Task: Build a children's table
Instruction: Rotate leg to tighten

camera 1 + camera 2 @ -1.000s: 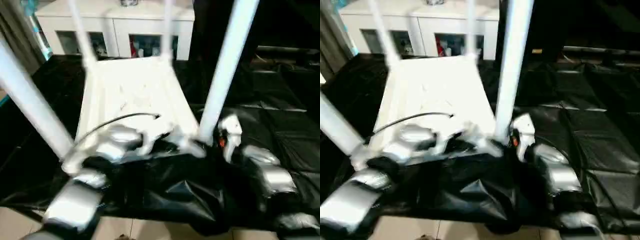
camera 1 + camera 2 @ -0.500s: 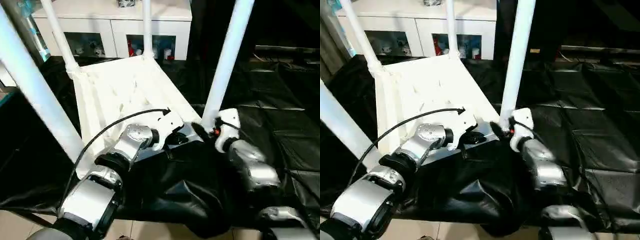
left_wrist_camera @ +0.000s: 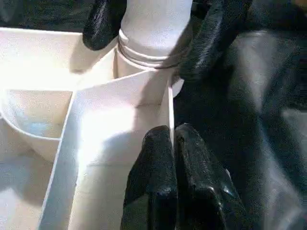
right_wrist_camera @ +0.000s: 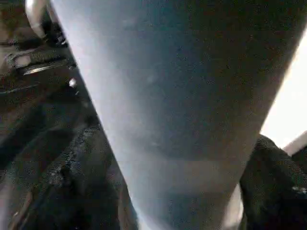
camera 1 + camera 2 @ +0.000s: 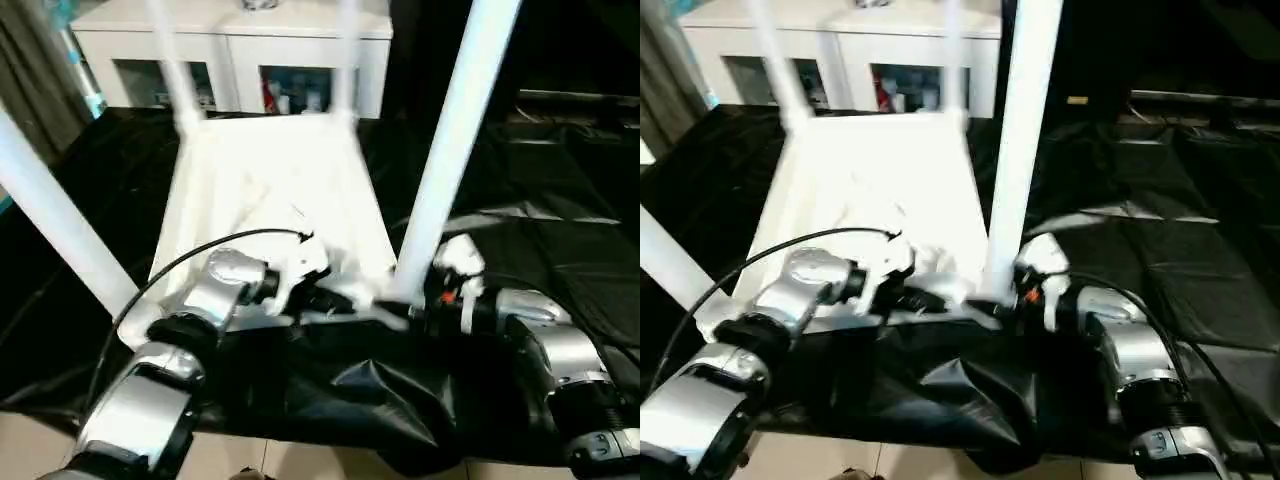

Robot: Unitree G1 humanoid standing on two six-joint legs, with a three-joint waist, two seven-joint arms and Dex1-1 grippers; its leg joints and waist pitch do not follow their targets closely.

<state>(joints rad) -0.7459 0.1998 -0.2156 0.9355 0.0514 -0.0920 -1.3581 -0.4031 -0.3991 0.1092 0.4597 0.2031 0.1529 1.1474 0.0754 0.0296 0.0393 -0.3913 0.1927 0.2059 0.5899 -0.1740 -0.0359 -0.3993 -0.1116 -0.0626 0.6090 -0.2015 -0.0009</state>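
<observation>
left claw (image 3: pixel 173 158) pinched together at table (image 5: pixel 270 180) rim; right claw (image 3: pixel 148 36) astride leg (image 5: pixel 450 140), grip unclear; leg tops cropped.

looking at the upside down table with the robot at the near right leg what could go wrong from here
The right gripper straddles the base of the near right leg with fingers spread, so if that leg isn't fully seated in its socket it could lean or pop out. The left gripper, shut on a thin rib of the tabletop, may slip, letting the table slide on the black sheet.
</observation>
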